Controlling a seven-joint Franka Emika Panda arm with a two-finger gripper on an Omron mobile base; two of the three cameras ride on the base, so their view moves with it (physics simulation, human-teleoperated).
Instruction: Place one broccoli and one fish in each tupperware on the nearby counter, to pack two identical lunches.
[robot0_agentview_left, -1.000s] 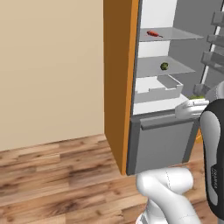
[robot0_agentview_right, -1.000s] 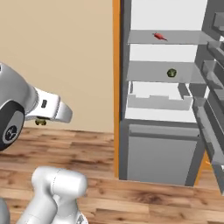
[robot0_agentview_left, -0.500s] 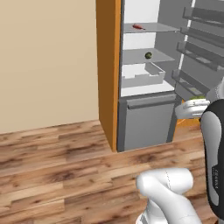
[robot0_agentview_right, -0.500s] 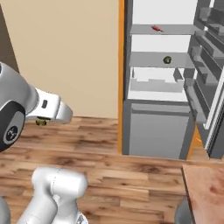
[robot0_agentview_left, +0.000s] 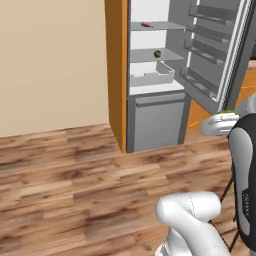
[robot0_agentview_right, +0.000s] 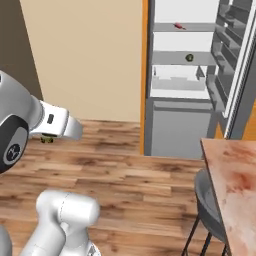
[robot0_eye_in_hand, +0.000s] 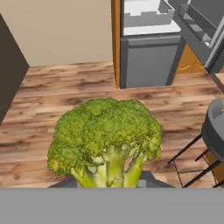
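Observation:
A big green broccoli (robot0_eye_in_hand: 105, 140) fills the middle of the hand view, with my gripper (robot0_eye_in_hand: 109, 181) shut on its pale stalk; the fingertips are hidden behind it. A sliver of that broccoli (robot0_agentview_left: 228, 110) shows above my white hand at the right of the left base view. In the right base view it peeks out as a small broccoli (robot0_agentview_right: 46, 140) under the hand, above the wooden floor. A corner of the mottled pink-brown counter (robot0_agentview_right: 236, 186) comes in at the lower right. The tupperware is out of view. I cannot make out a fish.
An open fridge (robot0_agentview_left: 155, 87) (robot0_agentview_right: 182, 90) stands ahead with its door (robot0_agentview_left: 227, 55) swung right. Its shelves hold a small red item (robot0_agentview_left: 146, 24) and a dark round item (robot0_agentview_left: 157, 54). A grey stool (robot0_agentview_right: 206, 200) (robot0_eye_in_hand: 214, 131) stands by the counter. Wooden floor (robot0_agentview_left: 65, 170) spreads to the left.
The whole picture has shifted, so the base has moved: the fridge slid left and looks farther off, and the counter corner and stool came into view. The broccoli stays in my grip.

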